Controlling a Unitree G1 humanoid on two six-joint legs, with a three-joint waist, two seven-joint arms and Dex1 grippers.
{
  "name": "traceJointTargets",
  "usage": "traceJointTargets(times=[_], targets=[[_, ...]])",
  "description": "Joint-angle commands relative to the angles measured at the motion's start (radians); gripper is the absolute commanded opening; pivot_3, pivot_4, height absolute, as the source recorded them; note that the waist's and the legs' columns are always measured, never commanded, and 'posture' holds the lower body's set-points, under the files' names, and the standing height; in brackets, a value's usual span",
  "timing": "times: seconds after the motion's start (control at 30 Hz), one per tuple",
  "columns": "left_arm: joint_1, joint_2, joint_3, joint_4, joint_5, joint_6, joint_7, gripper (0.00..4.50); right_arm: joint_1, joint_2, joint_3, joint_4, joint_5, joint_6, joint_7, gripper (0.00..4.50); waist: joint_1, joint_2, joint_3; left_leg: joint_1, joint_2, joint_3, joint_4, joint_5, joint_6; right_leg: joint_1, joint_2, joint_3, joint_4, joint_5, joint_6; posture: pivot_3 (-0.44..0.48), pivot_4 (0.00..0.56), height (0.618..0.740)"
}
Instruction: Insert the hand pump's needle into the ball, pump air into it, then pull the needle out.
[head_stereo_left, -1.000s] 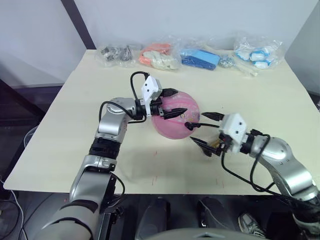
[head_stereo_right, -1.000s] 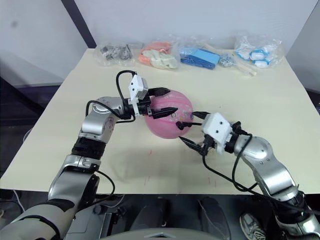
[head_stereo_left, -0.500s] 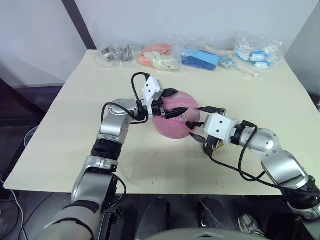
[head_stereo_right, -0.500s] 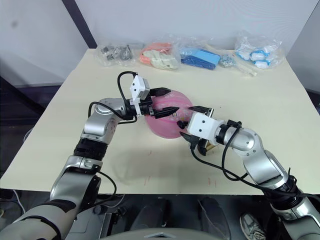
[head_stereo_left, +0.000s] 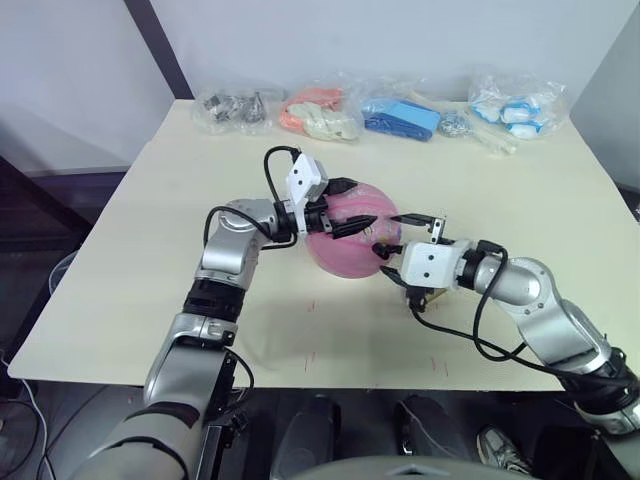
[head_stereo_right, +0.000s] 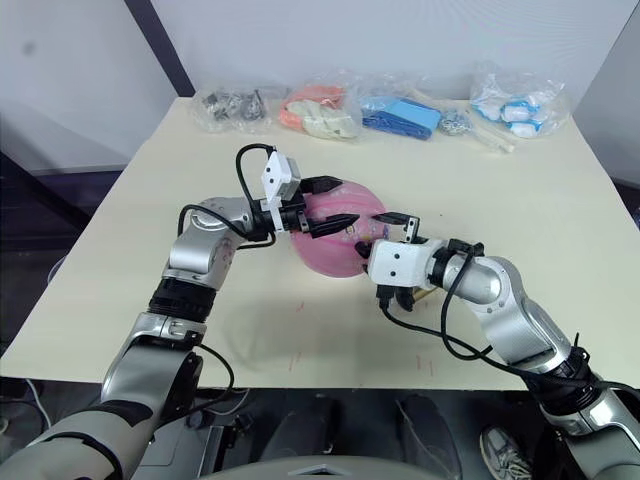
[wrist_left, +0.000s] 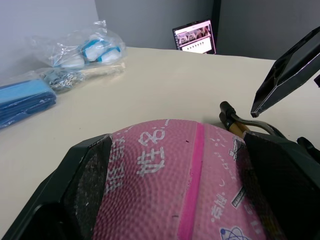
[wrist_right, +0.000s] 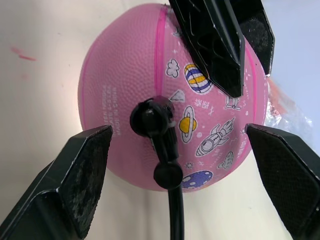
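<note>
The pink ball (head_stereo_left: 345, 248) rests mid-table. My left gripper (head_stereo_left: 353, 206) is shut on the ball, its black fingers (wrist_left: 85, 175) pressing opposite sides of the top. My right gripper (head_stereo_left: 393, 245) stands open at the ball's right side, fingers (wrist_right: 82, 170) spread wide with nothing between them but the hose end. The needle's black fitting (wrist_right: 152, 120) sits against the ball; the silver pin itself is hidden. The thin black hose (wrist_right: 175, 210) runs back from it. The hand pump's gold tube (wrist_left: 239, 128) lies on the table just beside the ball, under my right gripper.
Several clear bags line the table's far edge: metal parts (head_stereo_left: 232, 108), orange and white items (head_stereo_left: 320, 112), blue items (head_stereo_left: 400, 115), blue-white items (head_stereo_left: 512, 103). A lit screen (wrist_left: 194, 37) stands beyond the table.
My right gripper has moved left, close to the ball, and now straddles the hose fitting. The left gripper and the ball have stayed put.
</note>
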Motion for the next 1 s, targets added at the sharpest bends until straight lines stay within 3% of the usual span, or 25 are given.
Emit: traceJointTargets(times=[0.03, 0.23, 0.27, 0.33, 0.4, 0.43, 0.53, 0.57, 0.63, 1.0], targets=[[0.05, -0.003, -0.049, 0.058, 0.052, 0.049, 0.006, 4.5, -0.023, 0.009, -0.008, -0.004, -0.021, -0.045, 0.002, 4.47, 0.0, 0.0, 0.0, 0.0, 0.0, 0.0, 0.0, 0.0, 0.0, 0.0, 0.0, 0.0, 0.0, 0.0, 0.0, 0.0, 0.15, 0.74], [0.048, -0.002, -0.048, 0.071, 0.056, 0.041, 0.008, 4.5, -0.025, 0.02, -0.008, 0.01, -0.046, -0.083, 0.011, 4.47, 0.0, 0.0, 0.0, 0.0, 0.0, 0.0, 0.0, 0.0, 0.0, 0.0, 0.0, 0.0, 0.0, 0.0, 0.0, 0.0, 0.15, 0.74], [0.048, -0.002, -0.048, 0.071, 0.056, 0.041, 0.009, 4.5, -0.025, 0.022, -0.008, 0.012, -0.049, -0.087, 0.013, 4.23, 0.0, 0.0, 0.0, 0.0, 0.0, 0.0, 0.0, 0.0, 0.0, 0.0, 0.0, 0.0, 0.0, 0.0, 0.0, 0.0, 0.15, 0.74], [0.048, -0.003, -0.048, 0.071, 0.055, 0.042, 0.008, 4.5, -0.027, 0.021, -0.006, 0.017, -0.06, -0.095, 0.017, 3.65, 0.0, 0.0, 0.0, 0.0, 0.0, 0.0, 0.0, 0.0, 0.0, 0.0, 0.0, 0.0, 0.0, 0.0, 0.0, 0.0, 0.15, 0.74], [0.048, -0.003, -0.048, 0.071, 0.055, 0.041, 0.007, 4.5, -0.025, 0.02, -0.007, 0.022, -0.07, -0.103, 0.02, 2.71, 0.0, 0.0, 0.0, 0.0, 0.0, 0.0, 0.0, 0.0, 0.0, 0.0, 0.0, 0.0, 0.0, 0.0, 0.0, 0.0, 0.15, 0.74], [0.048, -0.003, -0.048, 0.071, 0.054, 0.041, 0.007, 4.5, -0.024, 0.02, -0.009, 0.024, -0.073, -0.107, 0.021, 1.9, 0.0, 0.0, 0.0, 0.0, 0.0, 0.0, 0.0, 0.0, 0.0, 0.0, 0.0, 0.0, 0.0, 0.0, 0.0, 0.0, 0.15, 0.74], [0.052, -0.003, -0.05, 0.067, 0.056, 0.04, 0.007, 4.5, -0.023, 0.022, -0.013, 0.025, -0.079, -0.12, 0.023, 1.37, 0.0, 0.0, 0.0, 0.0, 0.0, 0.0, 0.0, 0.0, 0.0, 0.0, 0.0, 0.0, 0.0, 0.0, 0.0, 0.0, 0.15, 0.74], [0.053, -0.003, -0.051, 0.066, 0.057, 0.039, 0.007, 4.5, -0.024, 0.025, -0.014, 0.026, -0.08, -0.124, 0.023, 0.74, 0.0, 0.0, 0.0, 0.0, 0.0, 0.0, 0.0, 0.0, 0.0, 0.0, 0.0, 0.0, 0.0, 0.0, 0.0, 0.0, 0.15, 0.74], [0.057, -0.005, -0.053, 0.061, 0.057, 0.04, 0.01, 4.5, -0.023, 0.027, -0.017, 0.026, -0.083, -0.131, 0.026, 0.09, -0.001, 0.0, 0.0, 0.0, 0.0, 0.0, 0.0, 0.0, 0.0, 0.0, 0.0, 0.0, 0.0, 0.0, 0.0, 0.0, 0.15, 0.74], [0.089, -0.034, -0.099, 0.057, 0.15, 0.043, 0.12, 4.5, 0.045, 0.023, -0.101, -0.013, 0.003, -0.141, 0.032, 0.06, 0.007, 0.0, -0.002, 0.0, -0.001, -0.001, 0.0, 0.0, 0.0, 0.002, -0.001, -0.001, -0.001, 0.0, 0.0, 0.0, 0.15, 0.74]])
